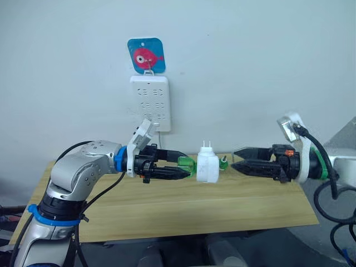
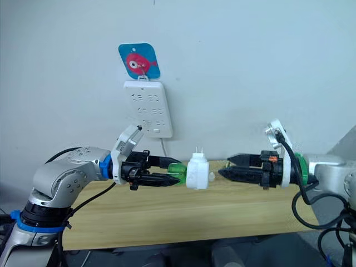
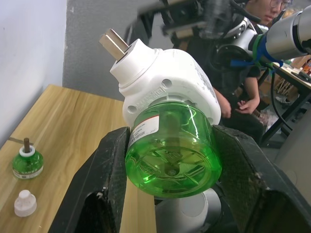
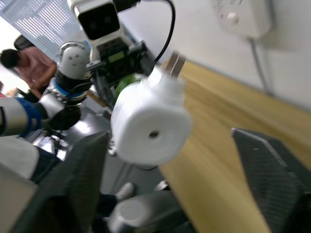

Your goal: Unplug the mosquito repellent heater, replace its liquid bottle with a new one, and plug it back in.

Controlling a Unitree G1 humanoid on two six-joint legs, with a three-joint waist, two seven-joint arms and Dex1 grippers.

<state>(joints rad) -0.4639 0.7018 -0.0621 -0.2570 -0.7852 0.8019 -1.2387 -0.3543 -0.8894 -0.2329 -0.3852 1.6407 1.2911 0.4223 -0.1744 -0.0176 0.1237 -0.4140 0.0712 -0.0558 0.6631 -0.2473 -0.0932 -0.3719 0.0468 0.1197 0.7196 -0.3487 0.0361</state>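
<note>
Left arm: reaches inward above the table, left gripper (image 1: 186,167) clamped on the green bottle (image 3: 172,158).
Right arm: level, facing it; right gripper (image 1: 236,158) fingers spread, holding nothing.

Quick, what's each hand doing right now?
Left hand: closed on the green bottle screwed into the heater.
Right hand: open, holding nothing.

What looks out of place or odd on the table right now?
A small green bottle stands uncapped on the table, wick exposed, with a white cap loose beside it. Otherwise nothing looks spilled or damaged.
</note>
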